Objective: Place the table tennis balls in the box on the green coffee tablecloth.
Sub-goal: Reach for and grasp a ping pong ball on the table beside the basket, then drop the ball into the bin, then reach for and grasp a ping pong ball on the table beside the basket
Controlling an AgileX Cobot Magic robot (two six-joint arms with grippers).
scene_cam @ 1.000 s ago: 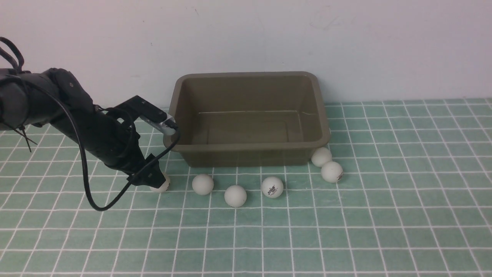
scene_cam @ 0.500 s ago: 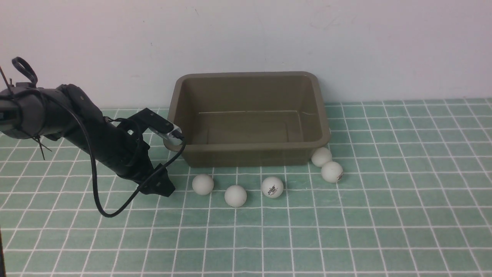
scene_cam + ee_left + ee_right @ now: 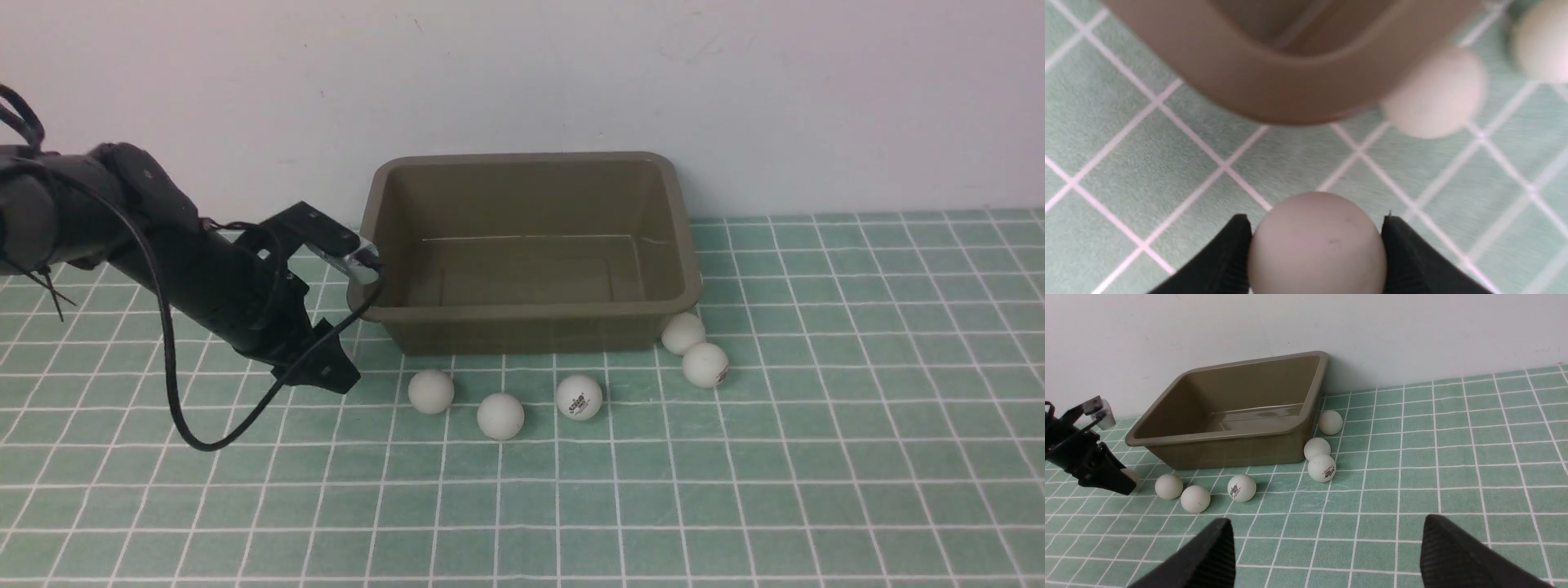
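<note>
Pinching one ball (image 3: 1316, 249) beside the box's (image 3: 522, 331) front-left corner, the left pincer (image 3: 1316, 228) grips it from both sides; the right pincer (image 3: 1327, 539) hangs spread. The box is empty; other balls (image 3: 500, 416) lie along it on the cloth (image 3: 735, 490).

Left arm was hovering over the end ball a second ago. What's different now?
The left gripper dipped onto the leftmost ball, shut on it, and has drawn back up a little. The other five balls along the front and right corner of the box have not moved. The box is still empty, and the right gripper stays open.
</note>
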